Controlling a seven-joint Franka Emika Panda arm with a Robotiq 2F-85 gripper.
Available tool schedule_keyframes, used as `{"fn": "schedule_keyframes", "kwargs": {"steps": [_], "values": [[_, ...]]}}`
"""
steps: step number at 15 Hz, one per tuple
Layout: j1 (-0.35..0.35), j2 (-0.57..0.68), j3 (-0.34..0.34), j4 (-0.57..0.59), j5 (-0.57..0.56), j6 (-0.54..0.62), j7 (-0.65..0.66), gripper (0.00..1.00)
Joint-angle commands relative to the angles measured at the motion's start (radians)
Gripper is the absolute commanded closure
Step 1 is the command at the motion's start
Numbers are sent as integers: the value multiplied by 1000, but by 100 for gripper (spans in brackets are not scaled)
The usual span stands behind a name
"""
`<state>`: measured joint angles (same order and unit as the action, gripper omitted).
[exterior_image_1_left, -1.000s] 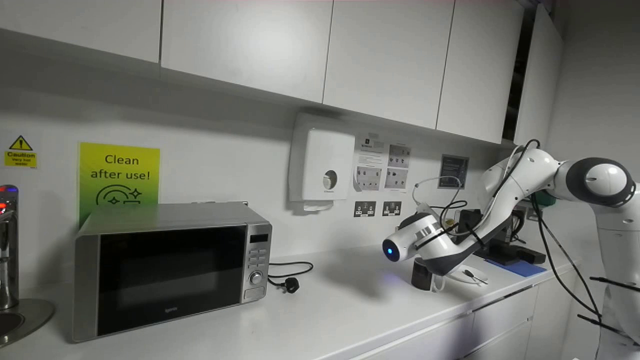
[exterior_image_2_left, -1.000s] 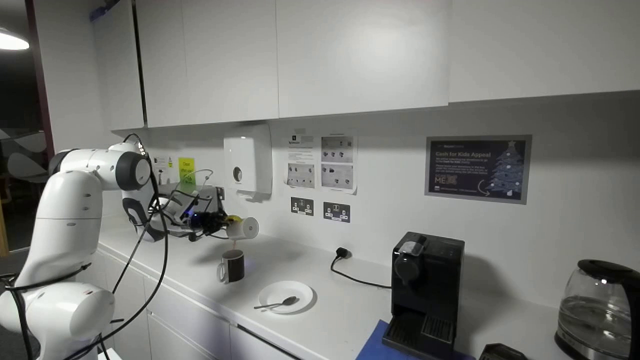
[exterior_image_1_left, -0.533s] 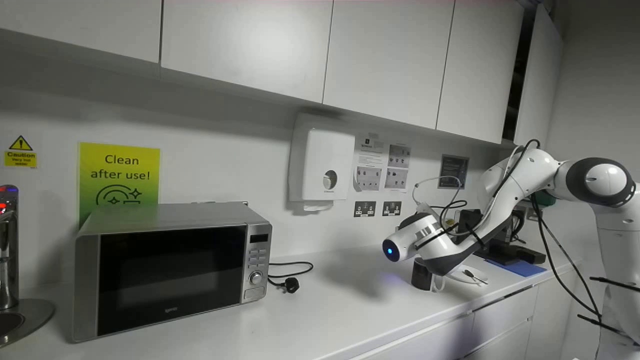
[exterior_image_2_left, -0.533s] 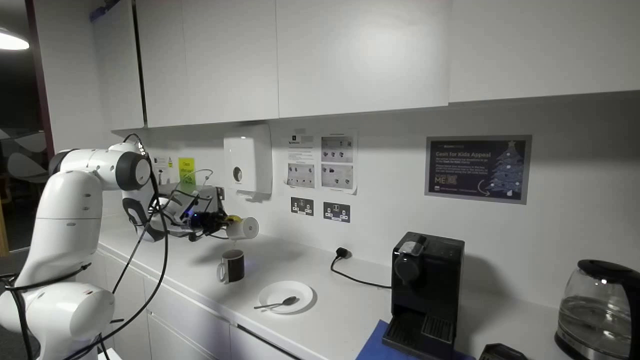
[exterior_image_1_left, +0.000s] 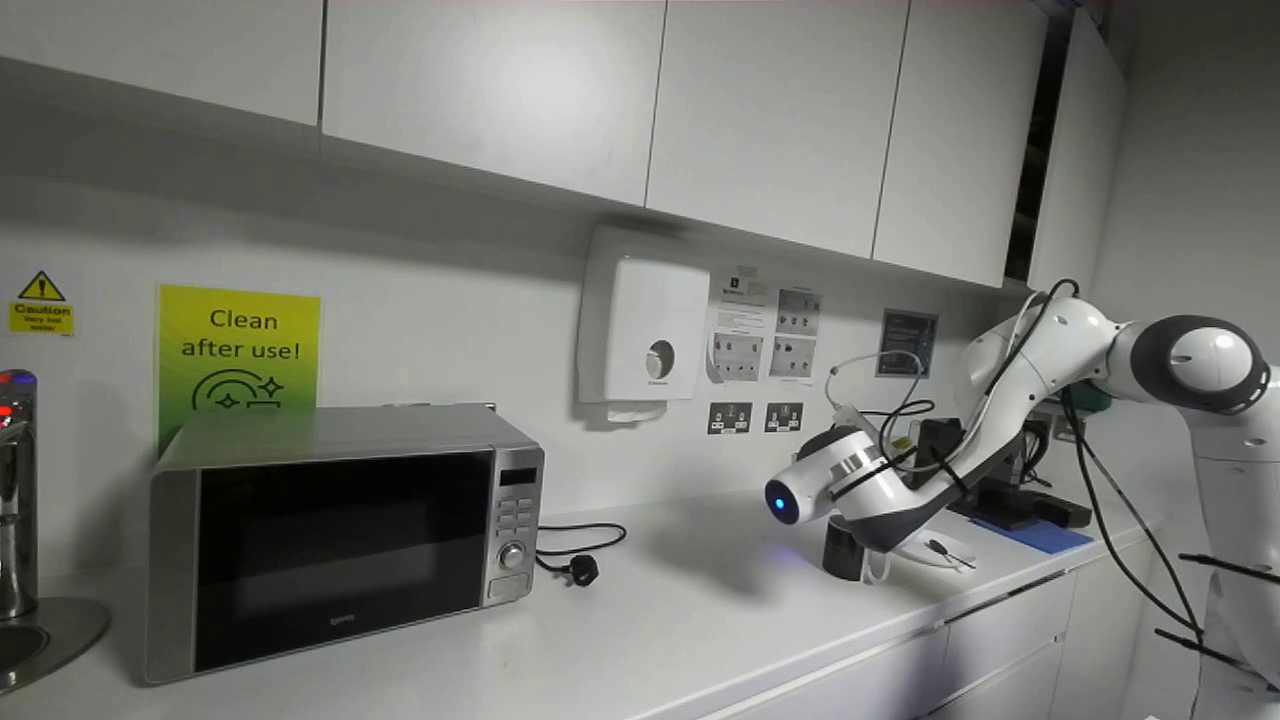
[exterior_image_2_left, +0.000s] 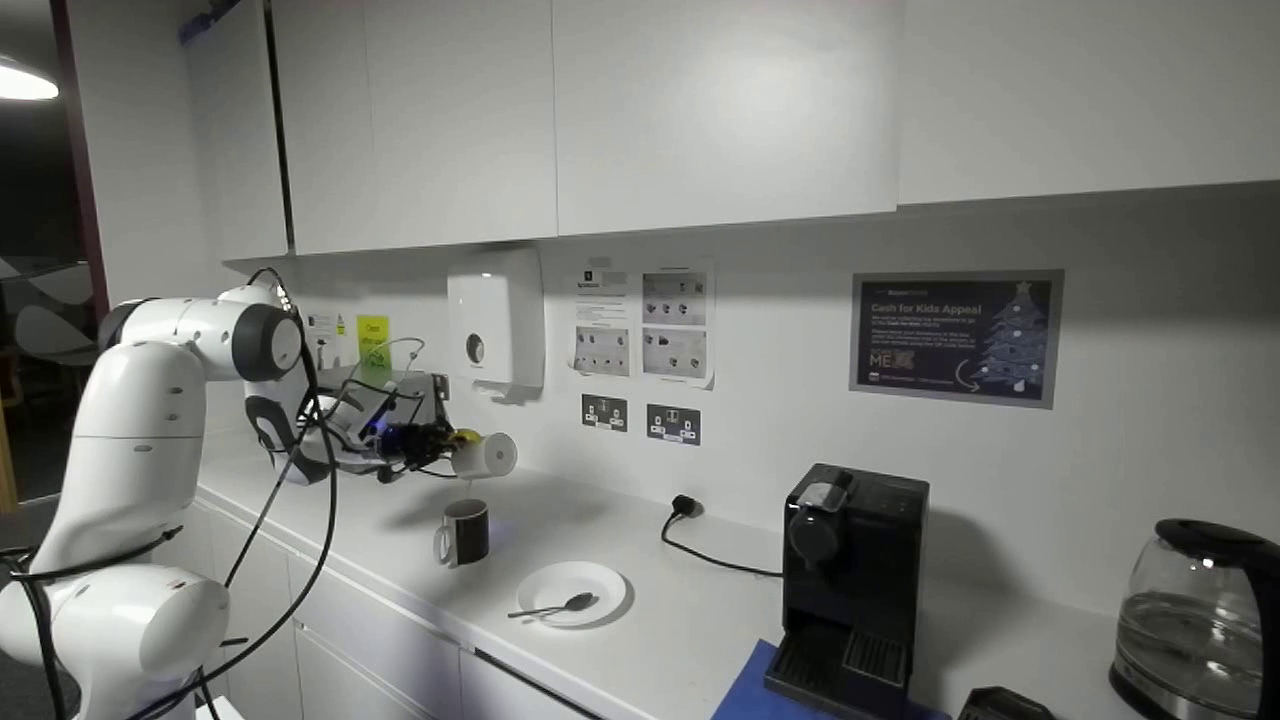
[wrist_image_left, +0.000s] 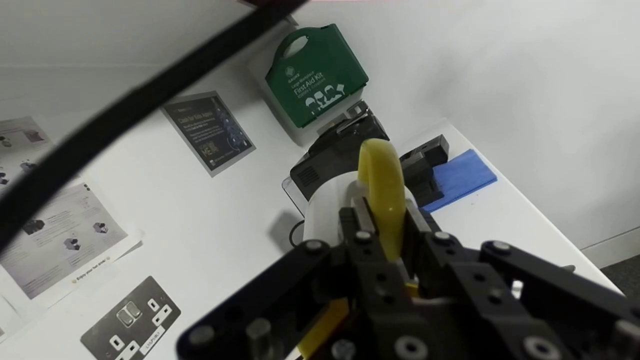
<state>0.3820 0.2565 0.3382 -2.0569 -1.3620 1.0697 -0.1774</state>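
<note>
My gripper (wrist_image_left: 384, 220) is shut on the yellow handle (wrist_image_left: 385, 180) of a white mug. In an exterior view this white mug (exterior_image_2_left: 487, 456) lies tipped on its side in the air, its base facing that camera. A dark mug (exterior_image_2_left: 470, 535) with a pale handle stands upright on the counter just below. Between the two mugs hangs a faint thin stream or drip. From another angle the robot's wrist partly covers the dark mug (exterior_image_1_left: 842, 552) and hides the gripper. The inside of the dark mug cannot be seen.
A white plate (exterior_image_2_left: 604, 574) with a spoon (exterior_image_2_left: 578, 602) on it sits close to the dark mug. Farther along stand a black coffee machine (exterior_image_2_left: 855, 580) on a blue cloth (exterior_image_2_left: 745, 690) and a glass kettle (exterior_image_2_left: 1190, 630). A microwave (exterior_image_1_left: 340, 560) occupies the opposite end.
The brownish stream seen under the tipped mug a second ago has thinned and turned pale. Arm, gripper and both mugs keep their places.
</note>
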Motion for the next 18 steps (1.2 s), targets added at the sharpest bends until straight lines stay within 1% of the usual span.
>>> {"fn": "schedule_keyframes", "kwargs": {"steps": [1,18], "values": [[9,8,4,13,-41,-67,-43,96],[19,34,4,22,-88,-68,-88,96]]}}
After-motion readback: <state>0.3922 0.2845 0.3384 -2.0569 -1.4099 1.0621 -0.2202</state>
